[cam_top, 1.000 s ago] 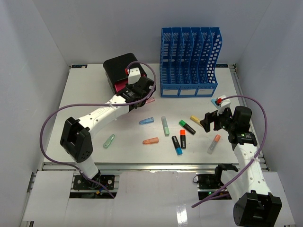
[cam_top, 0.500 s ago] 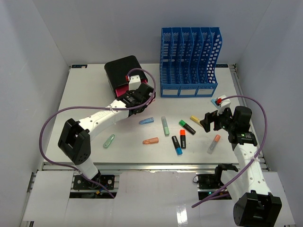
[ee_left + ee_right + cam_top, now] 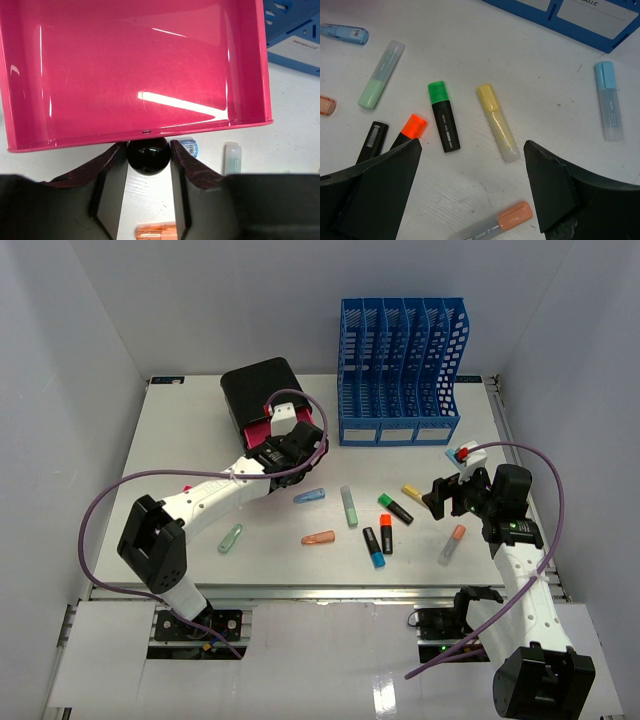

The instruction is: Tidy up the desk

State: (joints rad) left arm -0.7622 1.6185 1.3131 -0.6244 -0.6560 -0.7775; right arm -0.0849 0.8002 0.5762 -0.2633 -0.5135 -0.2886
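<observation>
The white desk point(image 3: 180, 440) carries a black box point(image 3: 258, 388) whose pink drawer point(image 3: 140, 70) stands pulled out and holds nothing. My left gripper point(image 3: 148, 150) is shut on the drawer's black knob point(image 3: 148, 159), a finger against each side; from above it point(image 3: 285, 440) sits just in front of the box. At the right, my right gripper point(image 3: 471, 145) hangs open over loose highlighters: a green-capped black one point(image 3: 443, 116), a yellow one point(image 3: 498, 122) and an orange-capped clear one point(image 3: 492, 225). Nothing is between its fingers.
A blue file rack point(image 3: 400, 370) stands at the back, right of the box. More highlighters lie mid-desk: blue point(image 3: 309, 495), pale green point(image 3: 349, 506), salmon point(image 3: 318, 537), and black ones point(image 3: 380, 540). A mint one point(image 3: 230, 538) lies alone at the left.
My left gripper has drawn back toward the near side with the knob, sliding the pink drawer out of the black box. The right arm has stayed still.
</observation>
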